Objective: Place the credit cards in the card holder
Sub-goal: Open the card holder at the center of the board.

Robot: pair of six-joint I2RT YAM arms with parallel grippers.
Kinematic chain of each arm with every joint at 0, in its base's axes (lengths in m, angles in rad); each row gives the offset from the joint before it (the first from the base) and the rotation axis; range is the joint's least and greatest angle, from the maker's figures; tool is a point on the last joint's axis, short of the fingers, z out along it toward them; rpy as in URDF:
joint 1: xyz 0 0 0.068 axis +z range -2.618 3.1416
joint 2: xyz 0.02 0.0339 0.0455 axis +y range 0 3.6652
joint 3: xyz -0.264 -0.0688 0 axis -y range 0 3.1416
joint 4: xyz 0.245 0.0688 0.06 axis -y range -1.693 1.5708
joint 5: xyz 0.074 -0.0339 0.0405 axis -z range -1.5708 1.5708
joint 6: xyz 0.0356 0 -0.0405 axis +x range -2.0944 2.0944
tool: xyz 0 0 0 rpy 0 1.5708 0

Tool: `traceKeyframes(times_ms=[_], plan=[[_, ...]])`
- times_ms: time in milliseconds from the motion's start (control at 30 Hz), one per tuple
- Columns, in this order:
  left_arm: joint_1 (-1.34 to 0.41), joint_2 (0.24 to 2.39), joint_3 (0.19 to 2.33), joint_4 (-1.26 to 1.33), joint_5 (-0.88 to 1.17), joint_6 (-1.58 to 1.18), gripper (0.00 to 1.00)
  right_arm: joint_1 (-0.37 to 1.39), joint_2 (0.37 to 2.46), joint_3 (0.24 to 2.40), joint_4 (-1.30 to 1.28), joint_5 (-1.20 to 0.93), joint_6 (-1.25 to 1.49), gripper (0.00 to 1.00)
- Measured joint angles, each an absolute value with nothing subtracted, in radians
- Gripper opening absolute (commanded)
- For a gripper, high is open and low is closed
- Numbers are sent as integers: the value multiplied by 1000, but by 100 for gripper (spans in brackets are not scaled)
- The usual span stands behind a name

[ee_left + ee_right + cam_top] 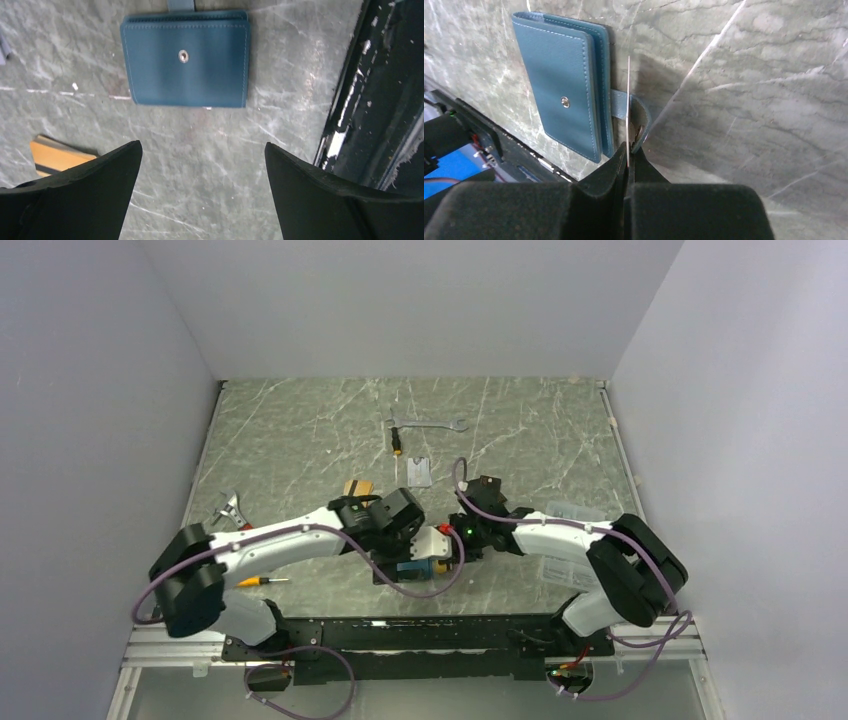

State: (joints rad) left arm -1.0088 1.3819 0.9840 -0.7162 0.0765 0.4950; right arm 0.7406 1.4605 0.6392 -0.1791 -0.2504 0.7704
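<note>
The teal card holder (185,60) lies shut on the table, snap stud up, near the black front rail. It also shows in the right wrist view (564,90), with its snap tab (620,102) curling out to the right. My left gripper (202,144) is open and empty, hovering short of the holder. My right gripper (629,147) is shut on a thin credit card (628,95), seen edge-on, right beside the holder's open edge. The tab's end rests against a fingertip. An orange card with a black stripe (55,155) lies left of my left finger. Both grippers (432,548) (462,540) meet at the table's front middle.
Orange cards (358,487) lie behind my left wrist. A wrench (428,425), a screwdriver (398,443) and a small clear packet (420,472) are farther back. Pliers (230,510) and a yellow-handled screwdriver (262,581) are at the left, and a clear packet (565,540) at the right. The black rail (370,100) runs along the front.
</note>
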Motion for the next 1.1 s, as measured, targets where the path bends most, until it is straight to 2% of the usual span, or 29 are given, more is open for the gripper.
traceKeyframes(times_ms=[167, 433, 667, 700, 900, 1100], plan=[[-1035, 1536, 1066, -673, 74, 516, 99, 671, 1496, 584, -51, -386, 771, 0], [-1139, 1621, 1079, -575, 86, 590, 99, 619, 1527, 515, 106, -499, 770, 0], [-1149, 1694, 1079, -526, 116, 648, 99, 585, 1552, 480, 186, -560, 772, 0], [-1148, 1703, 1079, -518, 116, 656, 98, 581, 1557, 478, 192, -568, 772, 0], [-1148, 1748, 1079, -495, 116, 696, 76, 566, 1576, 476, 212, -599, 772, 0], [-1143, 1748, 1081, -506, 117, 693, 63, 563, 1578, 475, 212, -602, 772, 0]])
